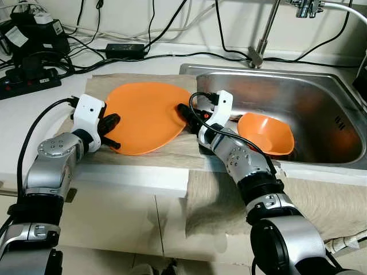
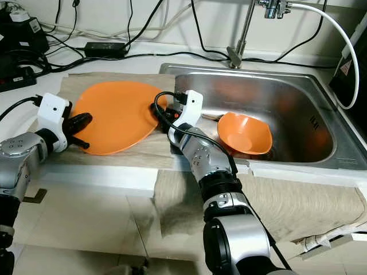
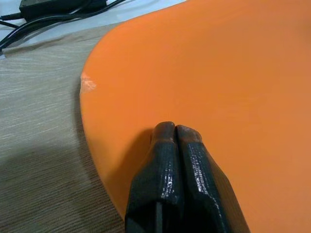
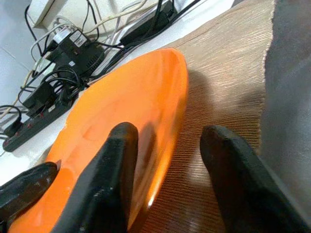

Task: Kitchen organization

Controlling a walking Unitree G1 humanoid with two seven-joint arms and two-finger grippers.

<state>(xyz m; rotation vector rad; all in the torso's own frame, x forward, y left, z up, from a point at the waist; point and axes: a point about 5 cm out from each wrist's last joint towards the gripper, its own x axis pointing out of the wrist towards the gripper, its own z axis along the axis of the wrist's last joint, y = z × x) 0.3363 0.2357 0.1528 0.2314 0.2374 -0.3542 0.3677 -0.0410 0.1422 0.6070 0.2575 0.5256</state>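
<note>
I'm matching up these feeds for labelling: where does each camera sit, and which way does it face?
Left eye: head, looking down at the orange plate and sink; both arms show.
Right eye: same scene; orange bowl in the sink.
Left wrist: along the shut left gripper on the plate.
Right wrist: along the open right gripper straddling the plate's rim.
All share the plate.
</note>
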